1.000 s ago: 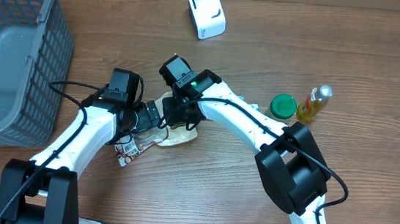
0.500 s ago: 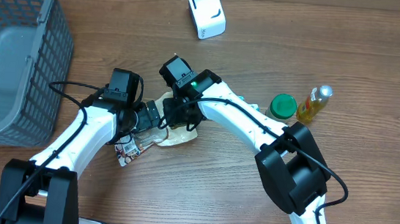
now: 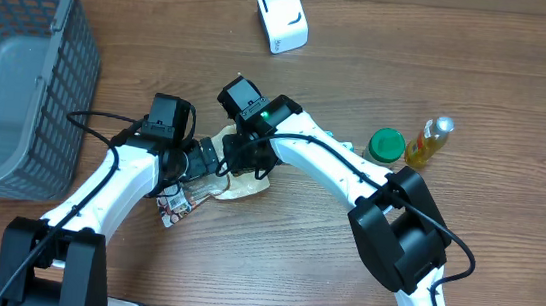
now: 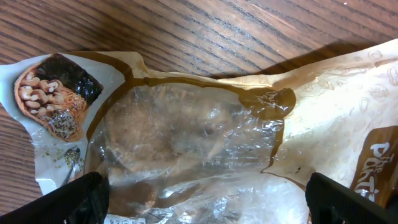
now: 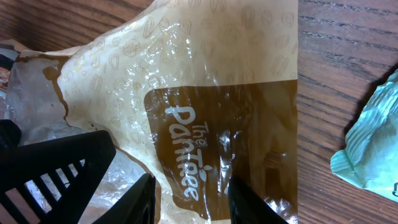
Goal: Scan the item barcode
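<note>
1. Counting from the far left: one grey mesh basket (image 3: pixel 10 67), well apart from the work.
2. Left gripper (image 4: pixel 217 208): spread as wide as it goes, holding nothing, hanging just above the snack packet (image 4: pixel 186 124) with a finger off each side of the clear window.
3. One snack packet only, lying in the middle between the two grippers, with its nut-picture end to the left and its brown "Pantree" panel to the right.
4. Likely light, soft and crinkly to handle, with slick film and crushable contents. Best taken by a flat sealed edge or the brown panel, never by squeezing the clear window.
5. Right gripper (image 5: pixel 193 202): partly closed, with the brown panel running between its fingers. Looks like a pinch on the film, though contact is not plainly visible.
6. One pale green wrapper (image 5: pixel 373 149) near the packet, seen clearly only from the right wrist.
7. Further back, one white scanner (image 3: pixel 282 17). No barcode visible in any view.
8. Far right: one green-lidded jar (image 3: pixel 386 144) and one yellow bottle (image 3: pixel 429 140), side by side.
</note>
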You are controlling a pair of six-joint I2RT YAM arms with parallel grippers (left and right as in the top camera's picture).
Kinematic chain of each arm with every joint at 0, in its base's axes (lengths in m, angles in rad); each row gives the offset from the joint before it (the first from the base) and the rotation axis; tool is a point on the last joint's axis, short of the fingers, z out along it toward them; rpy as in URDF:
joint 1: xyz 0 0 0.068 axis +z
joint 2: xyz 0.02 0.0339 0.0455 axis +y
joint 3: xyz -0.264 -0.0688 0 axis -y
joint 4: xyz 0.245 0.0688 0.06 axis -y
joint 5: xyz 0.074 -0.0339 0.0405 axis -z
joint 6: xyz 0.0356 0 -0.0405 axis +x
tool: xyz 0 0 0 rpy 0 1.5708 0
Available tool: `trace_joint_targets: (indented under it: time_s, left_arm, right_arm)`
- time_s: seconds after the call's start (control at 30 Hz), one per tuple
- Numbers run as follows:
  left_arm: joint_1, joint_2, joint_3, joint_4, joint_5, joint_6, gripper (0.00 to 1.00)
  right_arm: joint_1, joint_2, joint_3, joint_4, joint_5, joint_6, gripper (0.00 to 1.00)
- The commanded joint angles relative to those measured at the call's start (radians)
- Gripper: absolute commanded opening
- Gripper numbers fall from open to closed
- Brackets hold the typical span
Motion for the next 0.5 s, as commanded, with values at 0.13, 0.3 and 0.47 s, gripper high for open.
trace_joint_targets:
  time_s: [0.13,0.3,0.47]
  left_arm:
    - [0.001,0.018,-0.024,-0.014,0.015,0.005,1.00]
    - [0.001,0.018,-0.024,-0.014,0.015,0.005,1.00]
    - [0.001,0.018,-0.024,0.010,-0.134,0.005,0.99]
  right_arm:
    - [0.003,-0.013,0.014,0.011,0.008,-0.003,0.37]
    - [0.003,-0.013,0.014,0.015,0.008,-0.003,0.38]
    - [0.003,-0.013,0.014,0.014,0.008,-0.003,0.38]
